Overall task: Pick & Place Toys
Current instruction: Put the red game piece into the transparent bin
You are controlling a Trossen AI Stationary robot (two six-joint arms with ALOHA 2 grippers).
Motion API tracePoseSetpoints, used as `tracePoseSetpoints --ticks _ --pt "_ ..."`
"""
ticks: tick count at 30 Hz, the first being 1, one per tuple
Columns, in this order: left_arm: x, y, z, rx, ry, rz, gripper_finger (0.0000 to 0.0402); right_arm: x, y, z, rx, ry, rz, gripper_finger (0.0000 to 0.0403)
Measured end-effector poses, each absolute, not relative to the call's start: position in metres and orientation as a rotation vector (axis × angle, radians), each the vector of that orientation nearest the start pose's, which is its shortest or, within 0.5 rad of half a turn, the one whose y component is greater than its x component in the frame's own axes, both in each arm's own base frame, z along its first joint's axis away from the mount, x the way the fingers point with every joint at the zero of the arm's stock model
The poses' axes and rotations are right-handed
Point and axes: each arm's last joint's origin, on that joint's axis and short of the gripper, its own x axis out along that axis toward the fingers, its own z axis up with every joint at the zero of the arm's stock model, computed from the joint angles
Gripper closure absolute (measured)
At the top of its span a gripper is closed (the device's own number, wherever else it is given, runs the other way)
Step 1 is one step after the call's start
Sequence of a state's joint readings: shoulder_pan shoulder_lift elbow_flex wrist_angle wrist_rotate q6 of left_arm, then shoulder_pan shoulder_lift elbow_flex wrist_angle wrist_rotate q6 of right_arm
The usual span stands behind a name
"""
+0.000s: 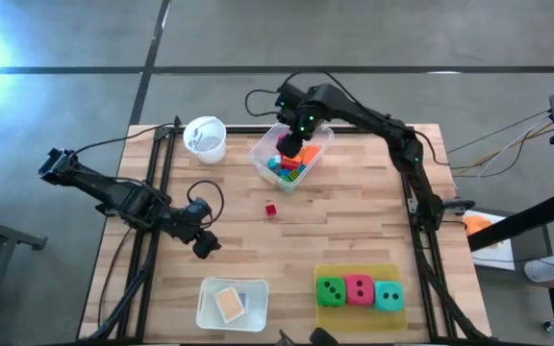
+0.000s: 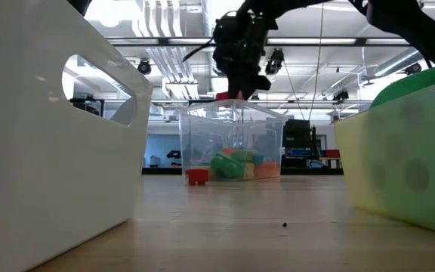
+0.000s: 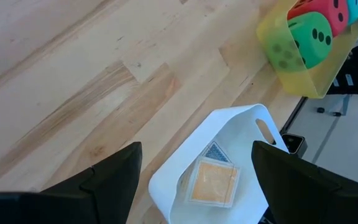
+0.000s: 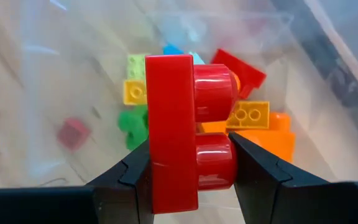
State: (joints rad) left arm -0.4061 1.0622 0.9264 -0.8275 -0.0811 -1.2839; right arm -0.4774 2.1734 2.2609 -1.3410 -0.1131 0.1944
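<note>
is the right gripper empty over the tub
No, the right gripper is shut on a red block, held above the clear tub of mixed blocks.

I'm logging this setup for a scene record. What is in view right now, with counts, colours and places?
Tub: one, clear, table's far middle, holding a pile of mixed blocks.
Red block: one, held above the tub.
Small red block: one, alone on the table near the tub.
Cup: one, white, left of the tub.
Dice: three, green, red, teal, in a yellow tray at the near right.
White bin: one, near middle, holding an orange tile and a blue one.
Left end effector: open, empty, over the table's left.
Right end effector: shut on the red block.
</note>
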Motion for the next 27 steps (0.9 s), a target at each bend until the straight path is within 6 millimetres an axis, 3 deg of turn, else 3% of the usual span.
tracePoseSetpoints --ticks 16,27 --pt "0.182 -0.076 0.281 -0.943 0.968 0.335 0.0096 0.401 -0.191 0.247 0.487 1.294 -0.416 0.0250" --pt "0.182 -0.076 0.281 -0.943 0.968 0.335 0.0096 0.404 -0.193 0.227 0.484 1.270 -0.411 0.0250"
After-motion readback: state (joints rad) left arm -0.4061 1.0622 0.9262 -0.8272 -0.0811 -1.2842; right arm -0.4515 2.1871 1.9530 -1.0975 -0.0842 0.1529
